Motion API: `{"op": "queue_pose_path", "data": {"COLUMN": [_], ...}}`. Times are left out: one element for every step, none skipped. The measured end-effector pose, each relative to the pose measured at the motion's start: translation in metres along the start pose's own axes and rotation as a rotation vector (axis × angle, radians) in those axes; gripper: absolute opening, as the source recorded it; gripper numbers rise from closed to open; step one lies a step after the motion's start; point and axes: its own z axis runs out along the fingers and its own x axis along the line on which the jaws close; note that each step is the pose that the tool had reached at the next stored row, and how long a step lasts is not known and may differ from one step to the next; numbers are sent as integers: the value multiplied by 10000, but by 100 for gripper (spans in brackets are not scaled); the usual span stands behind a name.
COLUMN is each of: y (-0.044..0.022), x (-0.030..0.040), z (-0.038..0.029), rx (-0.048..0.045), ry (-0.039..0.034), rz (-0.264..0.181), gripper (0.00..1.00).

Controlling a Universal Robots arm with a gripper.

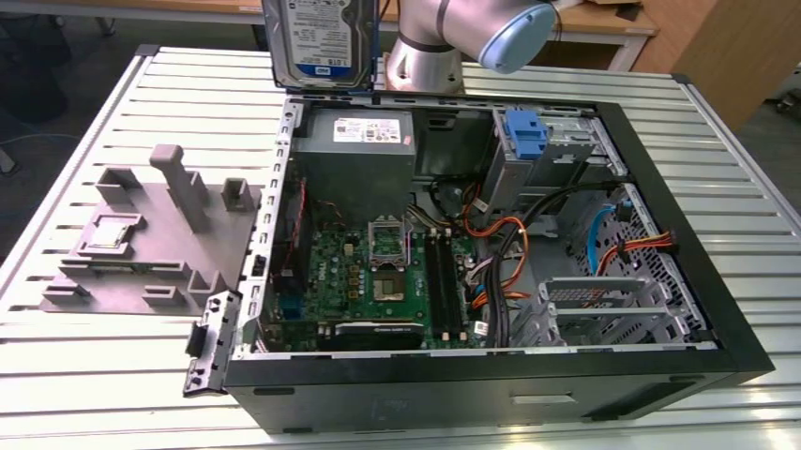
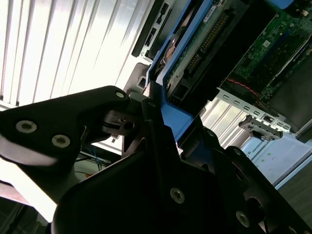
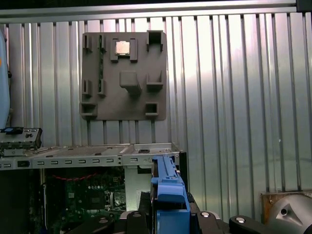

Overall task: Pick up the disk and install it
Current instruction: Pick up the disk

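The disk [image 1: 321, 39], a silver-grey drive with a white-and-blue label in a blue bracket, hangs upright in the air above the back edge of the open computer case [image 1: 701, 309]. In the second wrist view my gripper [image 2: 161, 122] is shut on the disk [image 2: 195, 44], with black fingers [image 2: 97, 112] on either side of its blue frame. In the first wrist view the blue bracket edge of the disk [image 3: 168, 187] stands up between the gripper [image 3: 168, 217] parts, above the case's edge.
A bare blue clip [image 1: 527, 137] sits in the drive bay at the case's back right. A grey metal box with a white sticker [image 1: 359, 141] fills the back left. A grey fixture plate [image 1: 144, 239] lies on the slatted table [image 1: 100, 375], to the exterior view's left.
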Motion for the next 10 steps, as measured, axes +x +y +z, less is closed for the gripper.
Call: {"op": "queue_pose_path", "data": {"y": [-2, -4, -6, -8, -10, -12, -14, -16, -18, -21], "x": [0, 0, 0, 0, -1, -1, -1, -1, -1, -1], "z": [0, 0, 0, 0, 0, 0, 0, 0, -1, -1], "rx": [0, 0, 0, 0, 0, 0, 0, 0, -1, 0], "ry": [0, 1, 1, 0, 1, 1, 1, 0, 1, 1], "rz": [0, 0, 0, 0, 0, 0, 0, 0, 0, 0], "gripper": [36, 36, 36, 36, 36, 36, 36, 36, 36, 36]}}
